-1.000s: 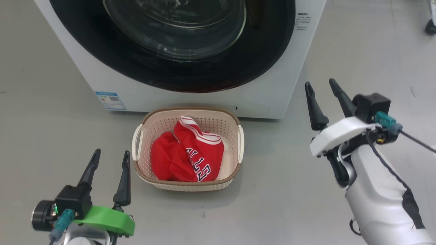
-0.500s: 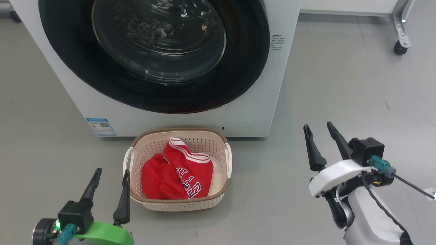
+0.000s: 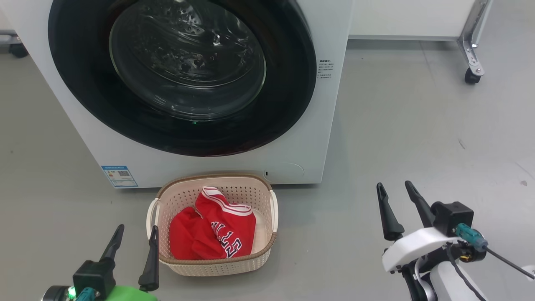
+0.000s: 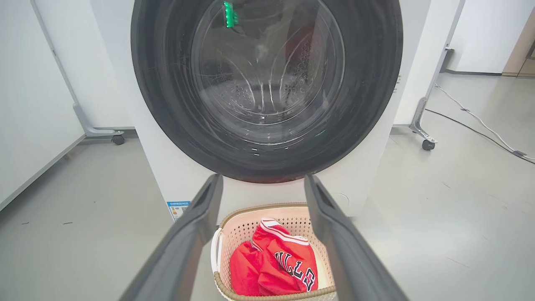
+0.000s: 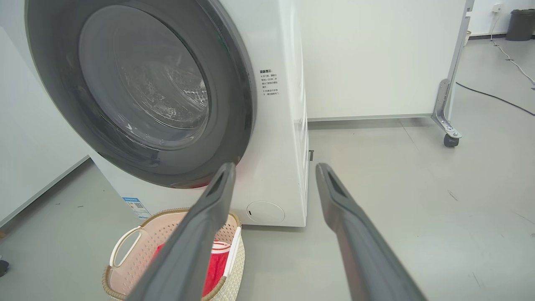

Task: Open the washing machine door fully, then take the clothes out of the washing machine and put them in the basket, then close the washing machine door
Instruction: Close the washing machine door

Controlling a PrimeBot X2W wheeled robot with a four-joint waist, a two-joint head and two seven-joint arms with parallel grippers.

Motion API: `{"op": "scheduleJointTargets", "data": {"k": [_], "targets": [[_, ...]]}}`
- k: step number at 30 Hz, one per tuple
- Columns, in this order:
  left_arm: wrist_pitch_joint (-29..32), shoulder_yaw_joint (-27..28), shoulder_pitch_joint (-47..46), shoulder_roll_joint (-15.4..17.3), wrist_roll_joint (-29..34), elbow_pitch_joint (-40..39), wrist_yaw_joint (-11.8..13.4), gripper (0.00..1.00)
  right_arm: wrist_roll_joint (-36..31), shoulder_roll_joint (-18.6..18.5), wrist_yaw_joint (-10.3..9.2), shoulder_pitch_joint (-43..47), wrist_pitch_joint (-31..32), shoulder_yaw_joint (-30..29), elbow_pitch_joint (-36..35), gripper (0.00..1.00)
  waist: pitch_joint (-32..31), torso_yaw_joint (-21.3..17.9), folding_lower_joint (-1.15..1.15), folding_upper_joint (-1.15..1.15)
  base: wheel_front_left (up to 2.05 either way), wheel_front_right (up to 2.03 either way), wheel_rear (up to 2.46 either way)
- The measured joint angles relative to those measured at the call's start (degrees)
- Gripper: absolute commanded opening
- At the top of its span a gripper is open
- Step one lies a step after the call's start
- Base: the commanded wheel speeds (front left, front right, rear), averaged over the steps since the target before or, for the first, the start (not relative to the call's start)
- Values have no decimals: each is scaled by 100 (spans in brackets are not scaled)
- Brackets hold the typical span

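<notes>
Just then | left gripper (image 3: pixel 138 227) spread wide, gripped nothing, hung beside the basket (image 3: pixel 213 267) | right gripper (image 3: pixel 393 183) spread wide too, gripped nothing, touched nothing

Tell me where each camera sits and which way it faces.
Head view: on the head, looking forward and down at the closed washing machine door, the basket and the red jersey in it; left gripper lower left, right gripper lower right, both open.
Left wrist view: on the left wrist, facing the door squarely; its fingers frame the basket.
Right wrist view: on the right wrist, facing the door obliquely from the right; its fingers rise from the bottom edge.
Shared: all three show door, basket and jersey.
</notes>
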Motion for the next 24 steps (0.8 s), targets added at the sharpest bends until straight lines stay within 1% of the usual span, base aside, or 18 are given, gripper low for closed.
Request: {"op": "scheduleJointTargets", "data": {"k": [1, 10, 11, 24], "targets": [[27, -3, 7, 0, 0, -12, 0, 100, -1, 0, -42, 46, 0, 1, -13, 100, -11, -7, 0, 0, 0, 0, 0], [81, 4, 45, 13, 1, -125, 31, 100, -60, 13, -52, 357, 0, 42, -225, 100, -46, -43, 0, 0, 0, 0, 0], [81, 5, 53, 23, 1, -134, 44, 100, -60, 15, -94, 387, 0, 46, -245, 100, -49, -48, 0, 0, 0, 0, 0], [151, 37, 155, 69, 2, -275, 71, 100, -104, 24, -152, 603, 0, 89, -459, 100, -36, -100, 0, 0, 0, 0, 0]]}}
